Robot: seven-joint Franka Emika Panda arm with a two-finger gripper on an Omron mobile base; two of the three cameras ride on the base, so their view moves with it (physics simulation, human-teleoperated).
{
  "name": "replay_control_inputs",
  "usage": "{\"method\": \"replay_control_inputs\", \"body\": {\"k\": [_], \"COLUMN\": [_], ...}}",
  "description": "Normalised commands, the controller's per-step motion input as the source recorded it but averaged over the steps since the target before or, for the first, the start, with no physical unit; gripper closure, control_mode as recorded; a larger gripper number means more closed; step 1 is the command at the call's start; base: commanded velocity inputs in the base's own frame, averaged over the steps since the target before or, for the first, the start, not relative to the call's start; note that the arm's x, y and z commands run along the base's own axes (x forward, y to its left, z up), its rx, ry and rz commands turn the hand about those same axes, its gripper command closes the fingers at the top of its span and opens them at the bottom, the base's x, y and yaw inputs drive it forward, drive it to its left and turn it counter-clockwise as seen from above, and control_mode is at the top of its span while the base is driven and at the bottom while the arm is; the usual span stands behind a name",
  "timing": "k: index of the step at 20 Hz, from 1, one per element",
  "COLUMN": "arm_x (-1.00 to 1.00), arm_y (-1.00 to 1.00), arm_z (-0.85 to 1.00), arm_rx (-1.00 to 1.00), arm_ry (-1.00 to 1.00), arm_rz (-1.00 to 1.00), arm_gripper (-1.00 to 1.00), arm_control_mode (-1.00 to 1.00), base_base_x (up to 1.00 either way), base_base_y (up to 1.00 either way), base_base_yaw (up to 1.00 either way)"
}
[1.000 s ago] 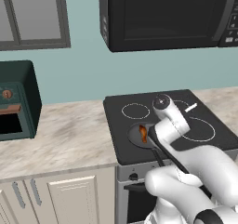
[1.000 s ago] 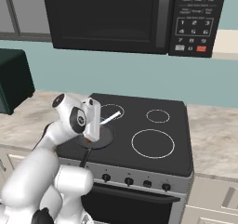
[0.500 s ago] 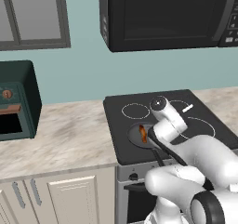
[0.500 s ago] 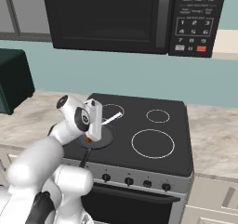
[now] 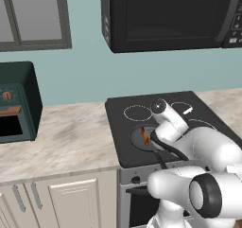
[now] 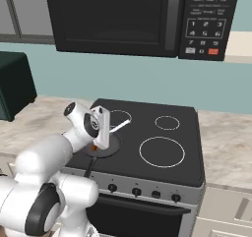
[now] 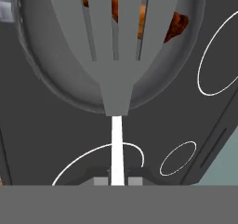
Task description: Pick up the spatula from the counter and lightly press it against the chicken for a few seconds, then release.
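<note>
One grey slotted spatula was in the grip: the two dark fingertips were closed narrowly on its thin white handle, which ran straight out from between them. The gripper therefore had the tool firmly, and the pick-up part of the task looked finished.

Straight ahead of the fingers, past the end of the handle, the broad blade lay over one round grey frying pan. One orange-brown piece of chicken sat in that pan at the far end from the fingers, seen partly through the blade's three slots and partly past its edge. Whether those patches were a single piece or more could not be settled, nor whether the blade actually touched the meat.

My judgement was that the pressing step was in hand. The next move called for a gentle, steady downward hold, light enough not to slide the pan, and afterwards a release of the spatula.

Beneath the fingers lay one black glass cooktop. Three white burner rings showed bare on it in the right base view. One black microwave hung above, and one dark green toaster oven stood well off to the side.
</note>
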Motion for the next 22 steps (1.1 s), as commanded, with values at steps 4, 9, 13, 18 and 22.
{"method": "replay_control_inputs", "body": {"k": [4, 9, 13, 18, 22], "arm_x": [0.17, 0.18, 0.16, 0.17, 0.17], "arm_y": [0.00, 0.00, 0.00, 0.02, 0.00], "arm_z": [-0.19, -0.12, -0.14, -0.19, -0.10], "arm_rx": [0.00, 0.00, 0.00, 0.00, 0.00], "arm_ry": [0.00, 0.00, 0.00, 0.00, 0.00], "arm_rz": [0.00, 0.00, 0.00, 0.00, 0.00], "arm_gripper": [1.00, 1.00, 1.00, 1.00, 1.00], "arm_control_mode": [-1.00, -1.00, -1.00, -1.00, -1.00], "base_base_x": [0.00, 0.00, 0.00, 0.00, 0.00], "base_base_y": [0.00, 0.00, 0.00, 0.00, 0.00], "base_base_yaw": [0.00, 0.00, 0.00, 0.00, 0.00]}}
